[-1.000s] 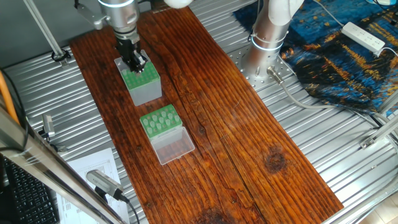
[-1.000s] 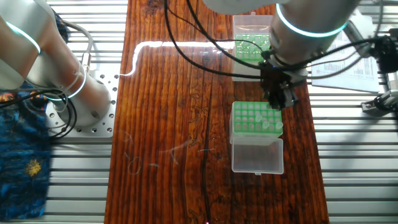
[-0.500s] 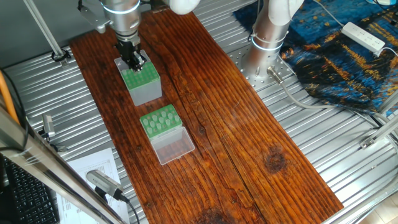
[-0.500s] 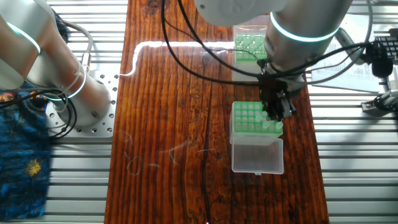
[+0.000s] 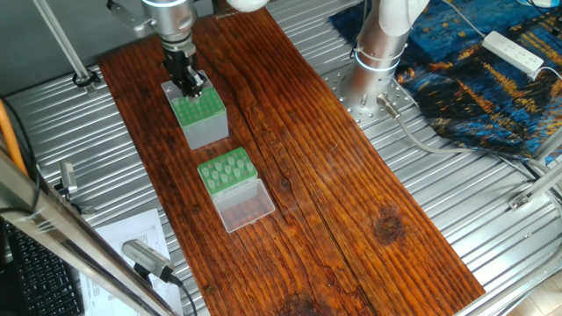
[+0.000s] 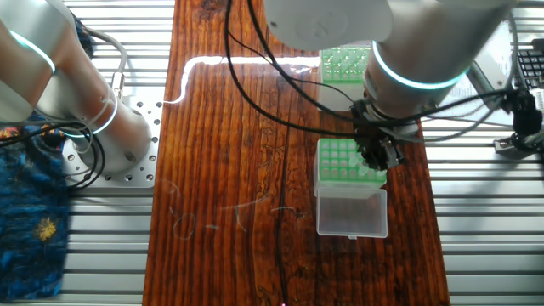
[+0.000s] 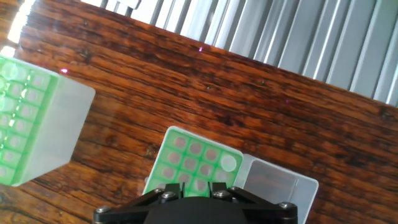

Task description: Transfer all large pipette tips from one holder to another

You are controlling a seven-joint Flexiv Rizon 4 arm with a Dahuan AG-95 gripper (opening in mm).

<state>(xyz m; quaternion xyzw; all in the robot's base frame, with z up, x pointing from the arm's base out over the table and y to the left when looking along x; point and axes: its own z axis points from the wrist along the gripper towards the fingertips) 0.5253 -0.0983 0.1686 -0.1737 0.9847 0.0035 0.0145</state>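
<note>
The gripper (image 5: 188, 84) hangs over the taller holder's (image 5: 204, 121) far edge, probably for the next pick. Its fingers are only slightly parted.

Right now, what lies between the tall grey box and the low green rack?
Just a bare strip of wooden table separates the box and the rack, as one fixed view shows.

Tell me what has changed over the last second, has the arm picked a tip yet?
The gripper shifted slightly across the top of the tall holder, towards the end away from the low rack, staying just over the green plate. The fingers neither closed on a tip nor let one go. The holder, the rack and its open lid have not moved.
</note>
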